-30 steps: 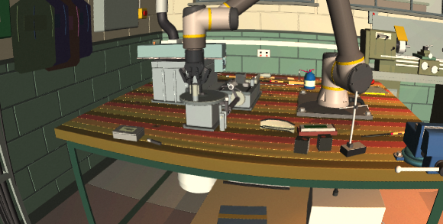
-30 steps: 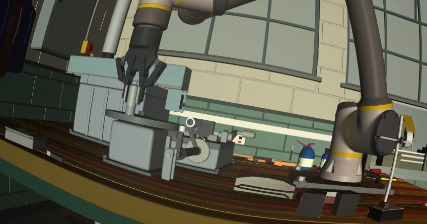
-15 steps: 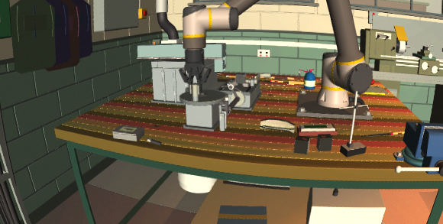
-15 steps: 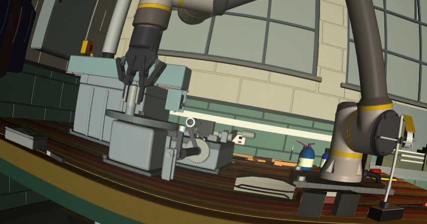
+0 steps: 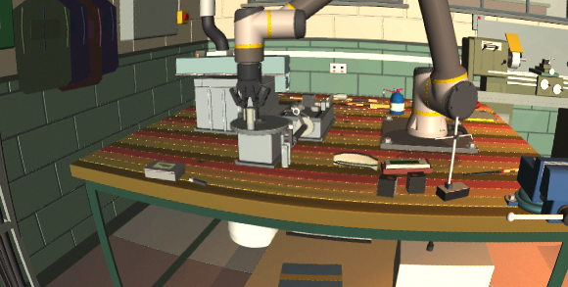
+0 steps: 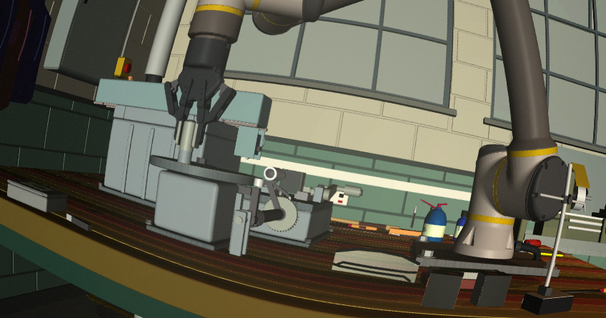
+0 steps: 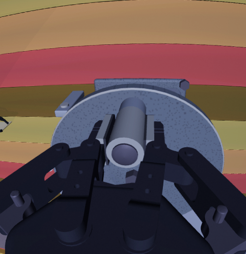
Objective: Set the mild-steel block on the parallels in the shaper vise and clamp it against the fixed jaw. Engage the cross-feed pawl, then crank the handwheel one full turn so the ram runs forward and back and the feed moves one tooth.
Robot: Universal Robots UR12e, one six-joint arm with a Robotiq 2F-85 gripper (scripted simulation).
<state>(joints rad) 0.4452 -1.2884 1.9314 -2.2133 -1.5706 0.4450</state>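
The handwheel's crank handle (image 7: 126, 135) (image 6: 186, 138) (image 5: 249, 117) is a pale upright cylinder. It stands near the rim of the flat grey handwheel (image 7: 140, 135) (image 6: 200, 170) (image 5: 258, 124). The handwheel lies on top of a grey gearbox (image 6: 191, 204) at the front of the shaper. To the right sit the toothed ratchet wheel (image 6: 284, 218) and the pawl linkage (image 6: 263, 187). The vise (image 5: 318, 112) stands behind them; I cannot see the steel block. My gripper (image 7: 127, 142) (image 6: 189, 132) (image 5: 249, 109) comes straight down over the handle and is closed around it.
The shaper body (image 5: 215, 100) with its ram (image 6: 170, 102) stands behind the gearbox. The arm's base (image 5: 431, 119) is to the right. Small boxes (image 5: 401, 183), a gauge stand (image 5: 453, 190), a case (image 5: 165, 169) and a blue bench vise (image 5: 543, 183) lie along the table's front.
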